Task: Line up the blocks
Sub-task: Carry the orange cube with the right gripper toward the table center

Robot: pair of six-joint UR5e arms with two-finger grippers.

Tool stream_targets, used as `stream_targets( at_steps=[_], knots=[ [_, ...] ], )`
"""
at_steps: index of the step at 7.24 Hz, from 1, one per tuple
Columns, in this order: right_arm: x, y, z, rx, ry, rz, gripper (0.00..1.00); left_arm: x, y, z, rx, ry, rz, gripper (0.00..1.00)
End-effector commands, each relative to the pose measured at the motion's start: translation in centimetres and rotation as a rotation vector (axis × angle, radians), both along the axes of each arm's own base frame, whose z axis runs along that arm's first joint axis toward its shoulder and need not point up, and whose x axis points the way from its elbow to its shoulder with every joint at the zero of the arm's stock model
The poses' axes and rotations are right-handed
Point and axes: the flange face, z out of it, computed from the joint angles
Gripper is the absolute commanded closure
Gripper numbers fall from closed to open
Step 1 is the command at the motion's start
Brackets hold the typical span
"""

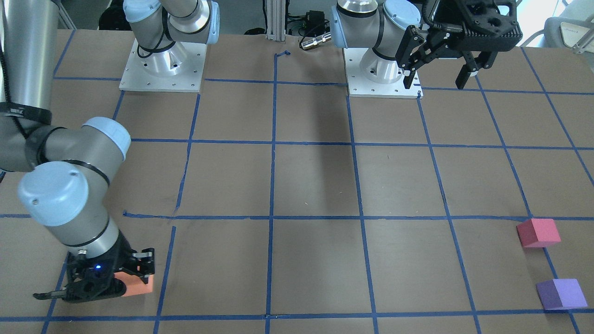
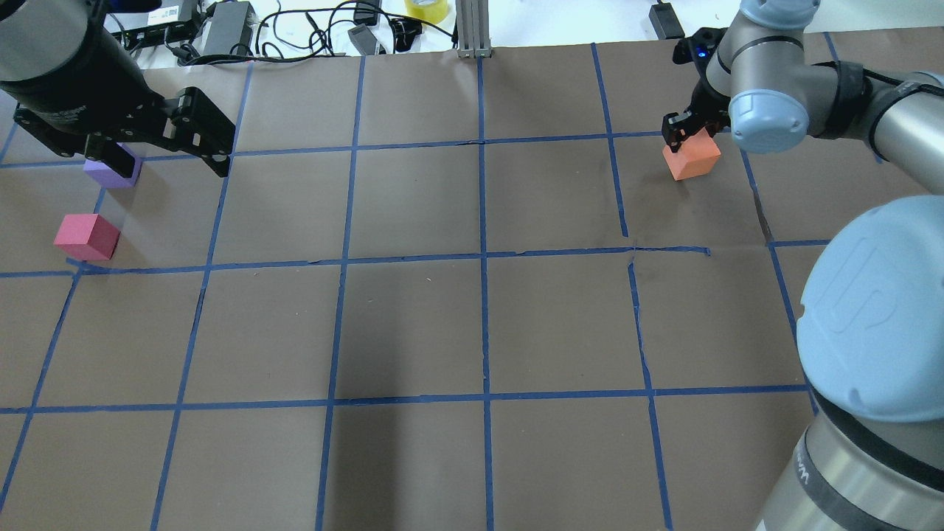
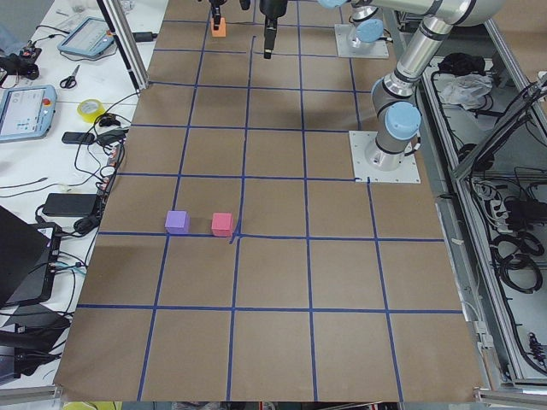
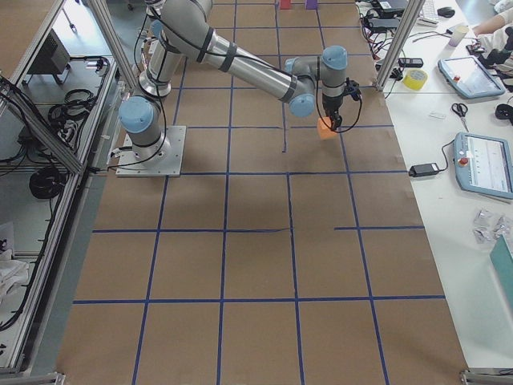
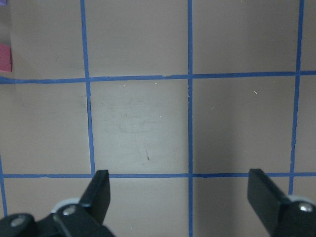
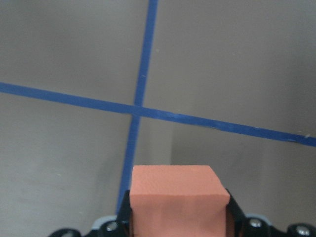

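Observation:
My right gripper is shut on the orange block at the table's far right. In the right wrist view the orange block sits between the fingers, well above the brown paper. It also shows in the front view. My left gripper is open and empty, high above the far left of the table; its fingers stand wide apart. The purple block lies partly hidden under it. The red-pink block lies beside it, nearer me. Both also show in the front view: red-pink, purple.
The table is covered in brown paper with a blue tape grid. The two arm bases stand on my side. Cables, a power brick and a tape roll lie beyond the far edge.

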Motion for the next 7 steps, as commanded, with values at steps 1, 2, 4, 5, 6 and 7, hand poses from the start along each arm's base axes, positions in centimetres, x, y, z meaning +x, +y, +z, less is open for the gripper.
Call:
stream_targets(
  at_steps=[1, 2, 4, 5, 6, 7],
  knots=[
    [10.8, 1.3, 0.1, -0.016, -0.059, -0.073, 1.0, 0.0, 0.0, 0.0, 0.0, 0.0, 0.0, 0.0],
    [14.7, 2.4, -0.5, -0.009, -0.069, -0.052, 1.0, -0.1, 0.0, 0.0, 0.0, 0.0, -0.001, 0.0],
    [21.3, 3.7, -1.6, -0.007, -0.097, -0.046, 1.0, 0.0, 0.0, 0.0, 0.0, 0.0, 0.0, 0.0],
    [24.3, 4.4, -2.0, -0.014, -0.114, -0.038, 1.0, 0.0, 0.0, 0.0, -0.001, -0.002, -0.001, 0.0],
    [26.0, 5.2, -2.7, -0.003, -0.116, -0.03, 1.0, 0.0, 0.0, 0.0, -0.001, -0.002, -0.001, 0.0],
    [27.1, 5.9, -2.9, 0.01, -0.136, -0.014, 1.0, 0.1, -0.1, 0.0, -0.001, -0.002, 0.002, 0.0]
  ],
)
